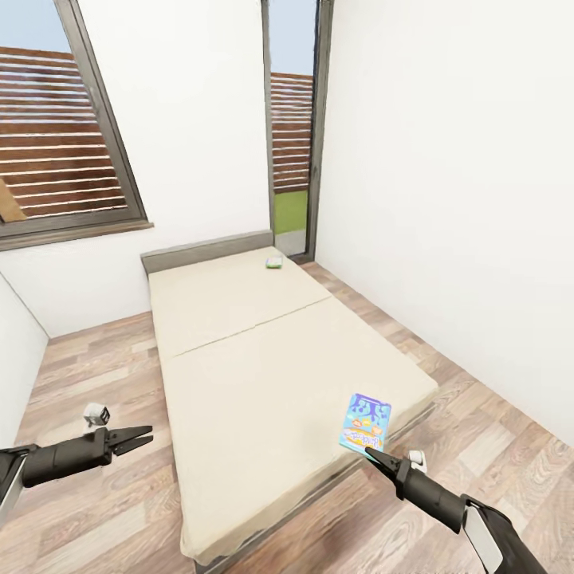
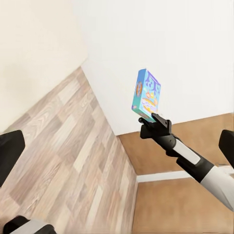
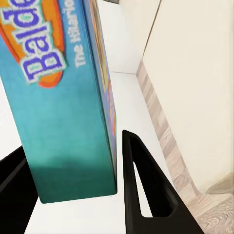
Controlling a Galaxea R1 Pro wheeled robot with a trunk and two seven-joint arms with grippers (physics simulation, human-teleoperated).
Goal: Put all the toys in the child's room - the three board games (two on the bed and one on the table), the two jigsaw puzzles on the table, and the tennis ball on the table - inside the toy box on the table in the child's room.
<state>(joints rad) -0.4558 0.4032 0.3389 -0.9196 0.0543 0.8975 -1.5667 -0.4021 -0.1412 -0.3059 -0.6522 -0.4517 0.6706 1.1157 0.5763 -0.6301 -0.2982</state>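
Gripping the blue game (image 1: 365,422) by its lower edge, the right gripper (image 1: 375,456) holds it upright above the bed's (image 1: 263,367) near corner, at 5 o'clock in the head view. A second game (image 1: 276,261) lies by the headboard at 12 o'clock. The left gripper (image 1: 142,435) hangs over the floor (image 1: 96,351) at 8 o'clock, fingers parted, empty.

Bed (image 1: 263,351): beige mattress, grey-brown frame. Game (image 1: 365,422), at 5 o'clock: blue cover, orange band, cartoon print. Second game (image 1: 276,262), at 12 o'clock: green-white. Floor (image 1: 96,359): pale wood planks. Walls (image 1: 446,159): white.
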